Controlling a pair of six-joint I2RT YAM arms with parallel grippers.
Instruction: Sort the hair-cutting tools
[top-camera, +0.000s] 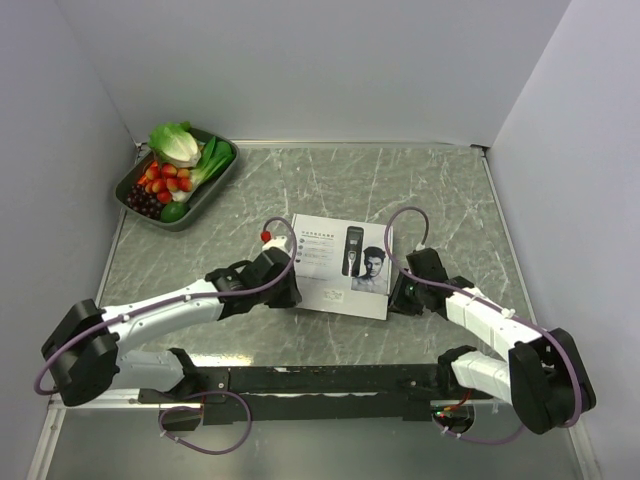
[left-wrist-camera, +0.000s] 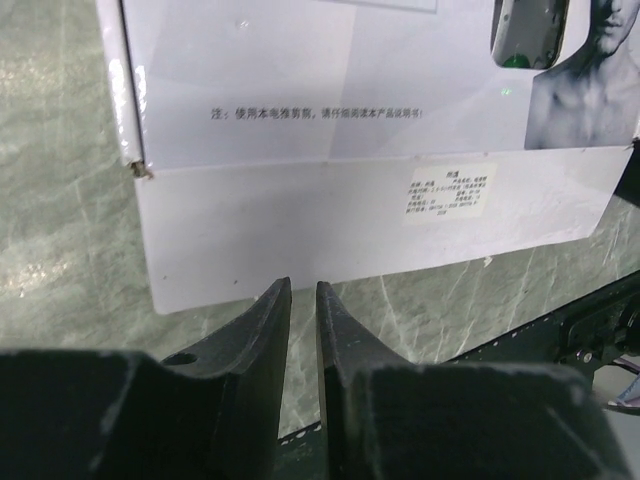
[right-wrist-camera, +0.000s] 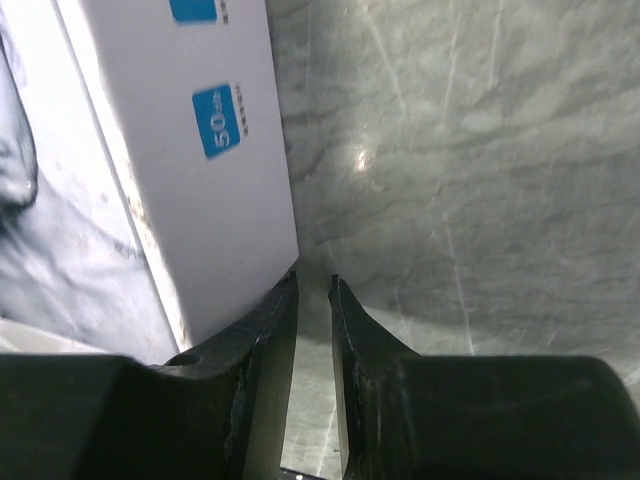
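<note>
Close to the near edge of the table (top-camera: 440, 190), at 6 o'clock, both arms reach out toward a white box (top-camera: 335, 270) in the middle. At the box's 8 o'clock side sits the left gripper (top-camera: 290, 290). Its jaws are almost closed, with only a thin crack between them, and it holds nothing. At the box's 4 o'clock side sits the right gripper (top-camera: 405, 293), closed just as far and also empty, with one fingertip (right-wrist-camera: 288, 290) right at the box corner.

No hair-cutting tools can be seen, only a clipper picture on the lid. I think they are inside, so the box must be opened first. A white flap (left-wrist-camera: 330, 230) sticks out on the 6 o'clock side, just ahead of the left fingers. To do this well, I think one gripper should press the box so it cannot slide, while the other opens wider and lifts the flap by its thin edge.

Past the box, from 12 to 3 o'clock, the table is bare and gives room to lay tools out. A tray (top-camera: 205, 205) of food sits far off at 10 o'clock. Walls (top-camera: 300, 70) close in the far side and both flanks, so big swings could bump them
</note>
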